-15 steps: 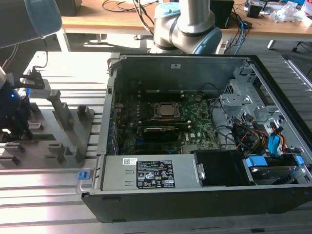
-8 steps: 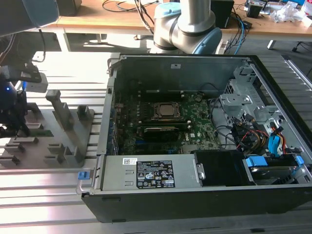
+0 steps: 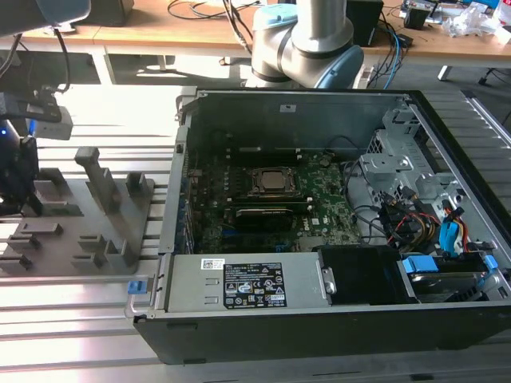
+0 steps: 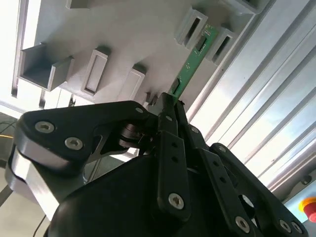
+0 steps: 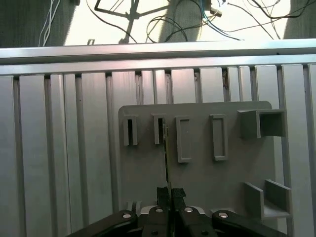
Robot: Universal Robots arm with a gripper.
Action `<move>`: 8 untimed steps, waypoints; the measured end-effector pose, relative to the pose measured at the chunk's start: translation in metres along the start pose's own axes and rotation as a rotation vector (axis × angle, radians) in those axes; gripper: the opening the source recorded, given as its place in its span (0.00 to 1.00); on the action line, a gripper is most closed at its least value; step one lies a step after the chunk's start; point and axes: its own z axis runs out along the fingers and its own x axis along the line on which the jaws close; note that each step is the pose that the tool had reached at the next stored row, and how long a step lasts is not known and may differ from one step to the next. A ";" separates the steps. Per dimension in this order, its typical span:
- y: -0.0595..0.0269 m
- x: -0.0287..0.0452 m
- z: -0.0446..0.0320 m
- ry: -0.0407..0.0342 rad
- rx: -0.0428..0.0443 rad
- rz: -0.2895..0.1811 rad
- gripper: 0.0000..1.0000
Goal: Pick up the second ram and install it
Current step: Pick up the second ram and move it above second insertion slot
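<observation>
Second wrist view has the gripper point(image 4: 168, 98) pressed together on the near end of the ram point(image 4: 190, 64), a slim green stick whose far end sits between two grey holder blocks point(image 4: 190, 27). I judge that the grasp is made, but I cannot tell if the stick is already free of the blocks. Exterior view puts the tray point(image 3: 144, 209) on the worktop point(image 3: 80, 319) at 9 o'clock from the open case point(image 3: 303, 116), well apart from the motherboard point(image 3: 319, 191), so the carrying and the seating in a slot are not yet done.
</observation>
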 end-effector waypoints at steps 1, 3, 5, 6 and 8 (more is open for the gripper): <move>0.0001 -0.0002 -0.0044 0.0001 0.0000 0.000 0.14; 0.0005 -0.0007 -0.0143 0.0000 0.0000 0.000 0.14; 0.0008 -0.0011 -0.0222 0.0000 0.0000 0.000 0.14; 0.0010 -0.0013 -0.0266 0.0000 0.0000 0.000 0.14; 0.0013 -0.0016 -0.0339 0.0000 0.0000 0.000 0.14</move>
